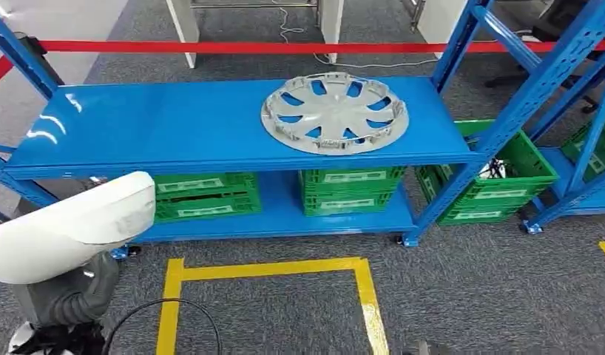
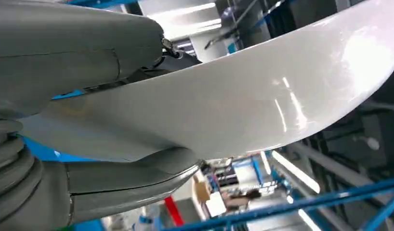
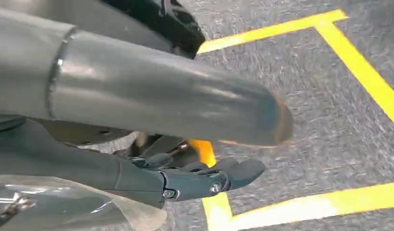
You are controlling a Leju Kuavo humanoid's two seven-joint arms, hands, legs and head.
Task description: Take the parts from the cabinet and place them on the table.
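Observation:
A silver wheel cover (image 1: 334, 112) lies flat on the top shelf of the blue rack (image 1: 174, 122), right of its middle. At the lower left of the head view my left hand (image 1: 69, 294) holds a large white curved part (image 1: 70, 225) in front of the rack. The left wrist view shows the glossy white part (image 2: 262, 96) clamped between the thick grey thumb of my left hand (image 2: 65, 53) and the fingers (image 2: 127, 180) under it. My right hand (image 3: 151, 101) hangs over the grey carpet, its dark fingers (image 3: 209, 178) stretched out with nothing in them.
Green crates (image 1: 203, 196) (image 1: 351, 188) stand on the rack's lower shelf, and another (image 1: 499, 181) sits to the right by a second blue rack. A red barrier tape (image 1: 248, 46) runs behind. Yellow floor tape (image 1: 270, 270) marks a square before the rack.

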